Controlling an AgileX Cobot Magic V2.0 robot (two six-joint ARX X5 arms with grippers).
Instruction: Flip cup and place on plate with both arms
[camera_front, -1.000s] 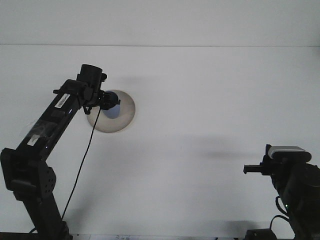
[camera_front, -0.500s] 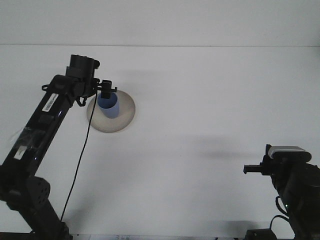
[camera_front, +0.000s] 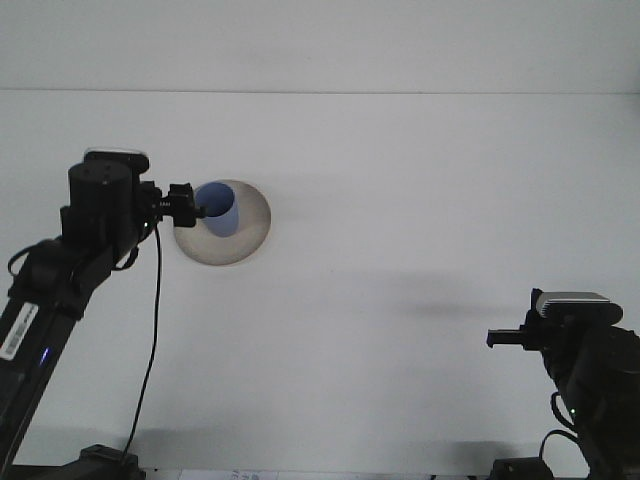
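1. Left arm is raised and bent at the left of the counter (camera_front: 400, 330), wrist level, so its left tool (camera_front: 188, 207) points sideways, not straight down.
2. Left tool tips are up in the air, well above the plate and the cup. It's open and already clear of the cup wall.
3. Cup (camera_front: 219, 209) is blue, on the plate, mouth up. I can see into the opening, so I judge the flip done and the cup placed where the task wants it.
4. Plate (camera_front: 248, 232) is pale and round, left of centre on the counter. The cup stands in its left half, nearest the arm that reaches it.
5. My read: the left tool has no hold on the rim, so a sideways pull-out shouldn't tip the cup. It can back out straight.
6. Middle of the counter carries nothing I can see.
7. Right tool (camera_front: 500, 339) is parked low at the right, well apart from the plate, tips pointing left. No object in it; I can't tell its gap from here.
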